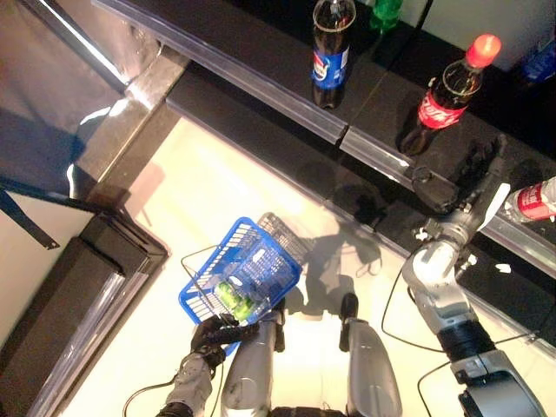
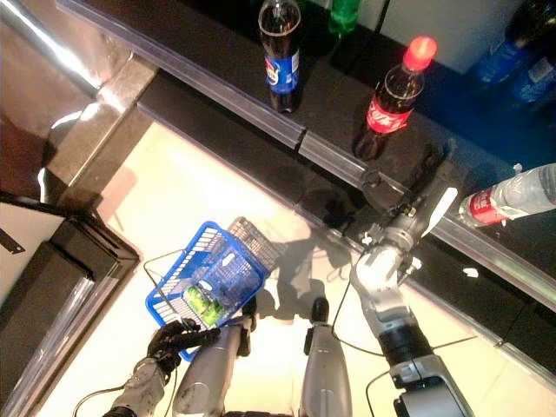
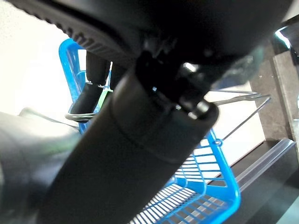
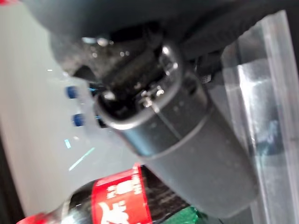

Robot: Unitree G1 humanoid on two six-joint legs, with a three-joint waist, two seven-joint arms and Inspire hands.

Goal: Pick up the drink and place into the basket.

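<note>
Left eye view: left robot hand (image 1: pixel 213 334) curls round blue basket (image 1: pixel 248 261) handle; right robot hand (image 1: pixel 473 178), fingers straight, empty. Reach step; red-capped cola bottle (image 1: pixel 447 91) at upper right needs grasping.

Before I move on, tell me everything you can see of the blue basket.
The blue basket is a plastic lattice shopping basket with thin wire handles, hanging tilted over the pale floor beside the dark shelf. The left hand is curled round one wire handle at its near rim; the other handle sticks out past the far side. Something green lies inside at the bottom. Nothing else touches it.
</note>
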